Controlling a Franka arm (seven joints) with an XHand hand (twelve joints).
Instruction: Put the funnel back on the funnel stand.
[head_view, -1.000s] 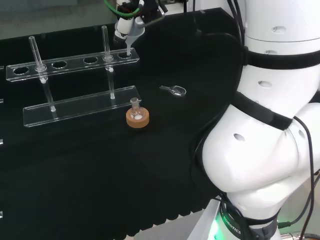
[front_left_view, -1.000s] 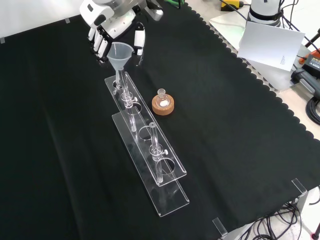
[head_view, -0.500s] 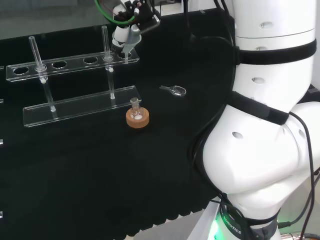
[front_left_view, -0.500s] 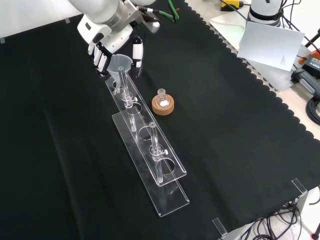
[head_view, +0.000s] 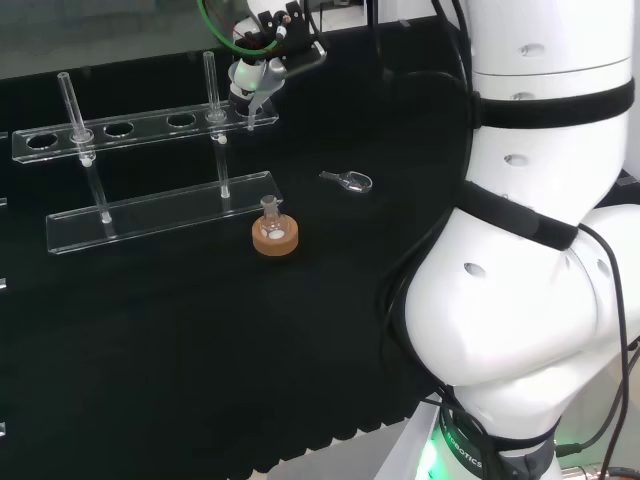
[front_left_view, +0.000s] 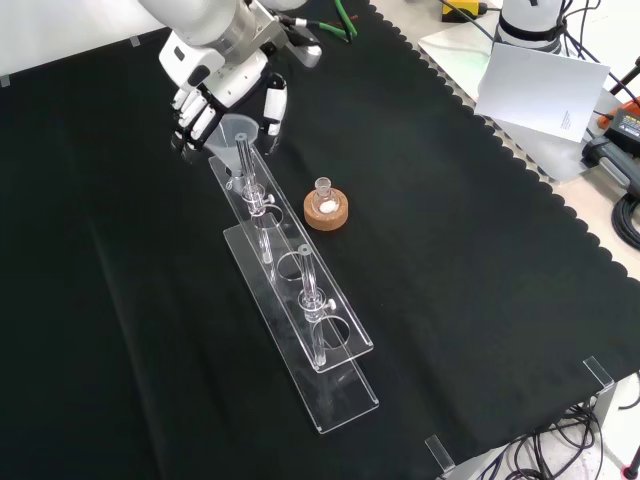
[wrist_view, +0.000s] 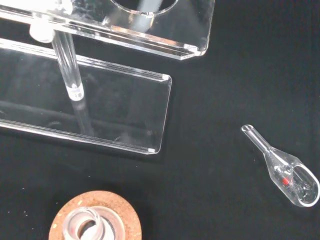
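Observation:
The clear funnel (front_left_view: 235, 129) sits in the end hole of the clear two-tier funnel stand (front_left_view: 291, 266), its stem pointing down through the top plate. In the head view the funnel (head_view: 252, 97) is at the right end of the stand (head_view: 140, 128). My hand (front_left_view: 213, 72) hovers just over it, open. The fingers (front_left_view: 189, 119) spread on one side of the cone and the thumb (front_left_view: 273, 106) hangs on the other, slightly off the rim. The head view has the hand (head_view: 263, 70) above the stand's end. The wrist view looks down on the stand's plates (wrist_view: 100, 110).
A cork ring with a small flask (front_left_view: 326, 210) stands beside the stand, shown too in the head view (head_view: 275, 235) and the wrist view (wrist_view: 95, 222). A small glass scoop (head_view: 348, 180) lies on the cloth. Two upright glass tubes (head_view: 68, 100) rise from the stand.
The funnel has come down into the stand's end hole. The fingers have spread away from the cone since half a second ago.

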